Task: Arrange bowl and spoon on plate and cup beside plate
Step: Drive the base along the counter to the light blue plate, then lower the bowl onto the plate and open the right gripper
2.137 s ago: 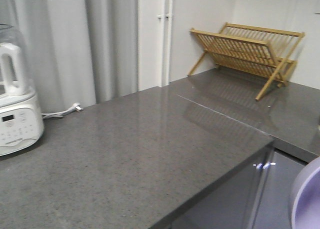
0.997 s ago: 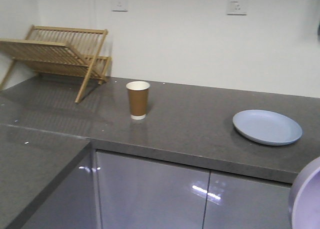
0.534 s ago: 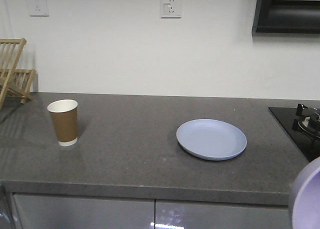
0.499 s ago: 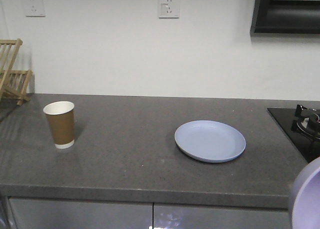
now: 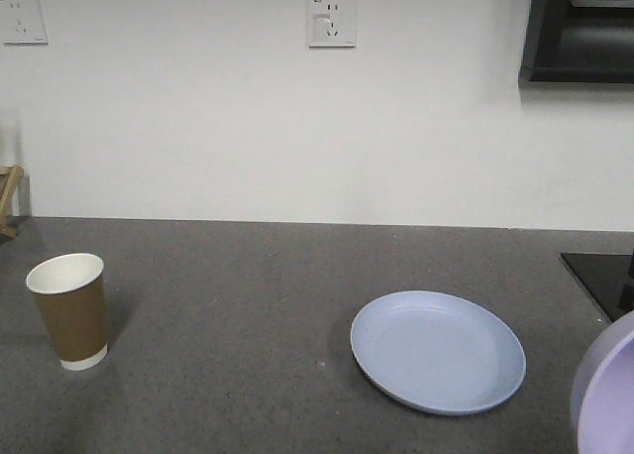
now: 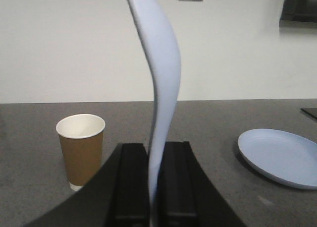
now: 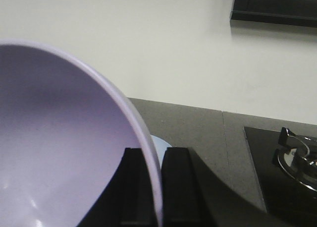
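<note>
While the cup [image 5: 69, 310] stands upright at the far left of the grey counter [image 5: 228, 305], mouth up, the left gripper [image 6: 154, 155] has its two black fingers [image 6: 132, 182] pressed onto the lower end of the spoon [image 6: 163, 73]. The spoon rises upright and curved above them, held off the counter, and sits between cup and plate in the wrist view. Right of centre now, the plate [image 5: 438, 350] lies flat on the counter, well apart from the cup. Far right, the right gripper [image 7: 156, 155] is pinching the bowl [image 7: 59, 138] by its rim, the wall running between its two fingers. The bowl is tilted and in the air, only its edge showing in the front view, just right of the plate. Beyond it sits a black hob [image 7: 290, 160].
</note>
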Available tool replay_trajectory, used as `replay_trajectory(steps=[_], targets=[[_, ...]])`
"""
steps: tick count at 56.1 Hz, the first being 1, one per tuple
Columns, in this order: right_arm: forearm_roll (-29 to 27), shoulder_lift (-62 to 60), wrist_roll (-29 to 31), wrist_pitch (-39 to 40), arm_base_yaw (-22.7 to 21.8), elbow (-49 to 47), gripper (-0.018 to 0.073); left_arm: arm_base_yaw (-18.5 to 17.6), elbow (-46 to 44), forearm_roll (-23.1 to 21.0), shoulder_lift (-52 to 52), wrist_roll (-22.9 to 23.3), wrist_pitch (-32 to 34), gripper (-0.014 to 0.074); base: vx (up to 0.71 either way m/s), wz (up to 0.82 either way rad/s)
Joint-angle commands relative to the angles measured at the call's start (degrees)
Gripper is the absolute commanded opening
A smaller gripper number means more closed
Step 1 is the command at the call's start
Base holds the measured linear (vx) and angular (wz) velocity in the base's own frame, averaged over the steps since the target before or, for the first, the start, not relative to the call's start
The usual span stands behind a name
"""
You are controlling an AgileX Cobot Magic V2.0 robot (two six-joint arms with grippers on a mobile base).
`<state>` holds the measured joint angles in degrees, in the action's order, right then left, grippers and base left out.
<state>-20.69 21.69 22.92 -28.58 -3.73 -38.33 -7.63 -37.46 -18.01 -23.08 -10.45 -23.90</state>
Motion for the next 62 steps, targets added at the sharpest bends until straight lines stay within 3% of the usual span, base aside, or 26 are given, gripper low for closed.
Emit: replay_trajectory(steps=[1, 31, 62], targets=[[-0.6, 0.9, 0.5, 5.0, 0.0, -1.6, -0.0009, -0.1, -1.6, -1.0, -0.5, 0.0, 4.6, -0.0003, 0.37, 0.03], [-0.6, 0.9, 0.6, 5.0, 0.0, -1.6, -0.0009, -0.1, -1.6, -1.0, -0.5, 0.0, 4.6, -0.0003, 0.29, -0.02], [-0.6, 0.9, 0.6, 5.0, 0.0, -1.6, -0.0009, -0.1, -1.6, -1.0, -0.5, 0.0, 4.6, -0.0003, 0.05, -0.01]])
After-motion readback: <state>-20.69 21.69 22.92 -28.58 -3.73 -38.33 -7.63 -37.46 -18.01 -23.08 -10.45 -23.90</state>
